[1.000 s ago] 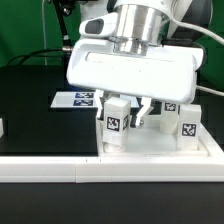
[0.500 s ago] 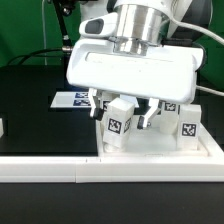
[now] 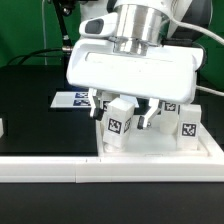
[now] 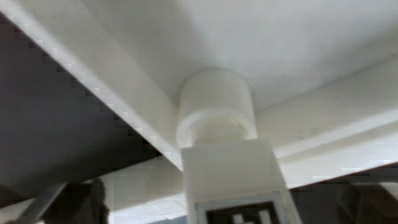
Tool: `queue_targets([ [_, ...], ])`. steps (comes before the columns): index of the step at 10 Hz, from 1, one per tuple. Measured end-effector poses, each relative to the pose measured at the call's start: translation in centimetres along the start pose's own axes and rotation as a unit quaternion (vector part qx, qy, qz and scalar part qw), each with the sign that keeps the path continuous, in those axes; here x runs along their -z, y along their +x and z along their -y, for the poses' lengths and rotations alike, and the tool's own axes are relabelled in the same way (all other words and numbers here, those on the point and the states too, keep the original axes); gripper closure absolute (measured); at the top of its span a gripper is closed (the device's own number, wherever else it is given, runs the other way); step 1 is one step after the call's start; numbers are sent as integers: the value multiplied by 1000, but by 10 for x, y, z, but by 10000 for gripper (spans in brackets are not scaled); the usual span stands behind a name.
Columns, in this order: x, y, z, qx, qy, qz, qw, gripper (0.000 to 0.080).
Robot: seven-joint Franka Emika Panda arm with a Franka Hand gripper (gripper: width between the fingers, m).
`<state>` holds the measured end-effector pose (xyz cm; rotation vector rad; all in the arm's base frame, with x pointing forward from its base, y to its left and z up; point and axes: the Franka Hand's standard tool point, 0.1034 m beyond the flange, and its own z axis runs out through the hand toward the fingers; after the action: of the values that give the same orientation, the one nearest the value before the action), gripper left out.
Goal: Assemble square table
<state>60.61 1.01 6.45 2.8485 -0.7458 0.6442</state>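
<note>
The square table's white tray-like top (image 3: 160,152) lies at the exterior view's right, behind the front rail. A tagged white leg (image 3: 119,122) leans to the right in its near left corner. A second leg (image 3: 188,126) stands at the right corner, and a third (image 3: 168,108) shows partly behind the gripper. My gripper (image 3: 124,108) hangs over the near left leg, open, with one finger on each side and a small gap to each. In the wrist view the leg (image 4: 222,130) rises from the top (image 4: 302,50), and dark fingers (image 4: 54,200) flank it at the frame's edge.
The marker board (image 3: 74,98) lies on the black table at the left, behind the gripper. The long white rail (image 3: 50,170) runs along the front edge. A small white piece (image 3: 2,128) shows at the exterior view's far left.
The jaws have spread apart from the near left leg, which was let go and now leans to the right. The arm itself has hardly moved.
</note>
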Motion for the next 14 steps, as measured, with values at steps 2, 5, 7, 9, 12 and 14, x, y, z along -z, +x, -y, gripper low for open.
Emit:
queue_targets([
  [2, 14, 19, -10, -3, -4, 48, 999, 150],
  [5, 17, 44, -27, -26, -17, 130, 991, 150],
  [7, 20, 53, -31, -39, -33, 214, 975, 150],
  [9, 18, 48, -25, -65, -37, 227, 971, 150],
  [12, 9, 32, -10, -87, -22, 195, 977, 150],
  [14, 6, 29, -7, -93, -15, 183, 979, 150],
])
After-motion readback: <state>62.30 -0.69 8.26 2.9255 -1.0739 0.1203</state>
